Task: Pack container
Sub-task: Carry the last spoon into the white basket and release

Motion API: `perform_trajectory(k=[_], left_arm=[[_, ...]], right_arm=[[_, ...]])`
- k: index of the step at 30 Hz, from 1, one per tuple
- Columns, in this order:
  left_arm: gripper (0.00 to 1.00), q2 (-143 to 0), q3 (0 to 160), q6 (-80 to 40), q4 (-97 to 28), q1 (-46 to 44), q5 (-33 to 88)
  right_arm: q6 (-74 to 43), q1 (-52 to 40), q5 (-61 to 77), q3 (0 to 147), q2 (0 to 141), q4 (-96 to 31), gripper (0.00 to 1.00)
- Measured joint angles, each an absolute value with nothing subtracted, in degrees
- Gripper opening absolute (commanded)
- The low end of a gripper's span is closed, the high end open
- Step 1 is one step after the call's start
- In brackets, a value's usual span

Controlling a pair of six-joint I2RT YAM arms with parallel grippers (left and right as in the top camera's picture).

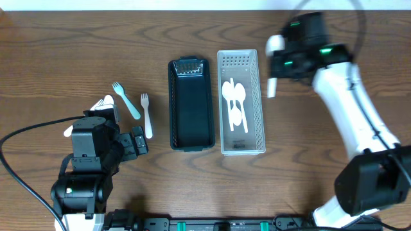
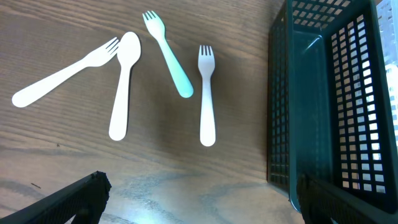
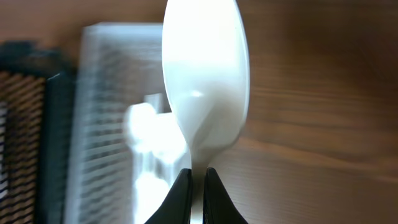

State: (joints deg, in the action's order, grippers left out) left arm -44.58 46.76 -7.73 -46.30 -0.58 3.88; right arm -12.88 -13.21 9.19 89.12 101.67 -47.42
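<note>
**Overhead: spoon hangs just right of the clear tray**

Overhead view first. The right pincer (image 1: pixel 282 64) is toward the back of the desk (image 1: pixel 64 51), pressed together on a white plastic spoon (image 1: pixel 271 86). The right wrist view confirms it: the fingertips pinch the neck of the handle, and the bowl points away from them.

The key relation is that the clear perforated plastic tray (image 1: pixel 259 102) lies just to the left of the held spoon. The spoon's long axis runs along the tray's long side, near its far end. The spoon looks to be off to the side of the rim, not over the tray yet. So I'd call the next move a short shift left and a release, with little turning needed.

Now the containers. The clear tray already holds a small cluster of white spoons (image 1: pixel 235 106), lying lengthwise in its middle; the exact count is hard to read. Just beside it, the dark green slatted plastic basket (image 1: pixel 172 109) shows nothing inside.

On the other side, the left pincer (image 2: pixel 205 208) is spread wide and empty. It hovers near the loose cutlery left of the basket:
- a mint-green plastic fork (image 2: pixel 168 56)
- a white plastic fork (image 2: pixel 207 93)
- a second white fork (image 2: pixel 62 74), its head touching a loose white spoon (image 2: pixel 122 84)

The left arm is clearly the nearer one for those pieces.
</note>
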Motion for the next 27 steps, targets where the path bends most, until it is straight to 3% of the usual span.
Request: perform_trajectory(k=[9, 13, 16, 19, 27], left_arm=[[0.98, -44.58, 46.76, -7.75, -46.3, -0.58, 3.9], [0.98, -44.58, 46.76, -7.75, -46.3, -0.58, 3.9], [0.98, -44.58, 46.76, -7.73, -46.3, -0.58, 3.9], [0.98, -44.58, 46.76, -7.75, -46.3, -0.58, 3.9], [0.98, -44.58, 46.76, -7.73, -46.3, -0.58, 3.9]], right_arm=[[-19.18, -26.55, 4.6, 89.1, 106.61, -47.03, 0.05], [-20.53, -27.88, 3.86, 89.08, 111.24, -47.57, 0.15], [-20.82, -28.1, 3.4, 89.08, 113.12, -47.79, 0.17], [-20.75, -28.1, 3.11, 89.08, 113.58, -47.59, 0.28], [-18.63, -28.05, 0.82, 89.19, 112.92, -46.98, 0.31]])
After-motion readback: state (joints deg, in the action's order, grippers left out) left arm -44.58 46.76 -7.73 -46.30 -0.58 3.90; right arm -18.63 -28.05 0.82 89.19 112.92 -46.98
